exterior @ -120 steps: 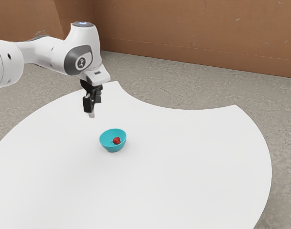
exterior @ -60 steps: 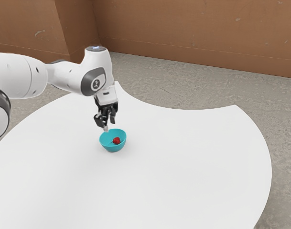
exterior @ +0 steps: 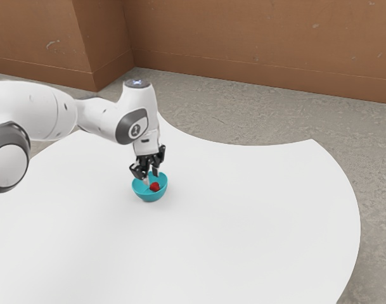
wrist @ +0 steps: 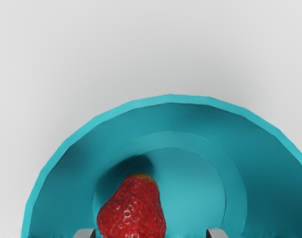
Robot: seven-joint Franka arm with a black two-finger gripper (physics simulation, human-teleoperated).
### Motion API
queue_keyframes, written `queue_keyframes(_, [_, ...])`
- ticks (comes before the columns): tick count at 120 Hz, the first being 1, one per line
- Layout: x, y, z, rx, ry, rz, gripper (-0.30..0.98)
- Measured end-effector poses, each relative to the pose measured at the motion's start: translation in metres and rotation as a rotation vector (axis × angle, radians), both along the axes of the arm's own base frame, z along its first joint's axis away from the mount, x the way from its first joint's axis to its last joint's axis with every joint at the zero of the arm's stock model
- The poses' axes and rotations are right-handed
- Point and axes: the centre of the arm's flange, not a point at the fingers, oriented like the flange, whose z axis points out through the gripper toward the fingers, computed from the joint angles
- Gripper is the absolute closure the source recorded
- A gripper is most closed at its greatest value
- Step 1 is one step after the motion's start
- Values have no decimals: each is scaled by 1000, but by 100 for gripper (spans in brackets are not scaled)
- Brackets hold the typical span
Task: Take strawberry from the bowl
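Lowering has brought the tool [exterior: 151, 175] to the mouth of the bowl [exterior: 150, 197]; grasping appears next. Its fingers [wrist: 85, 234] stand wide apart, holding nothing. The strawberry [wrist: 133, 210] lies in the bowl beneath the tool, nearer one finger; centring is advised. Strawberry: red, tapered, seed-pitted. Bowl: round, smooth, teal. Bench [exterior: 243, 221]: plain white.

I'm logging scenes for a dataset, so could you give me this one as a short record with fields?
target: red strawberry, inside the bowl, off its centre
container: teal bowl, upright
surface: white table with a curved edge
gripper: black, two fingers, open, reaching down at the bowl
held: nothing
background: grey floor, brown wall
task status: strawberry not yet taken out
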Motion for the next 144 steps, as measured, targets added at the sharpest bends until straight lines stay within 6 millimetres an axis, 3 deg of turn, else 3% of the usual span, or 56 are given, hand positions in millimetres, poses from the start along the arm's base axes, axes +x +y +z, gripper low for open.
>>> queue_keyframes(89, [5, -2, -37, -1, 18, -86, 45])
queue_keyframes(108, [5, -2, -36, -1, 11, -89, 56])
queue_keyframes(126, [6, -6, -12, -3, -26, -92, 66])
queue_keyframes(136, [2, -15, 32, -4, -70, -99, 70])
queue_keyframes(144, [-4, -35, 69, -6, -99, -120, 73])
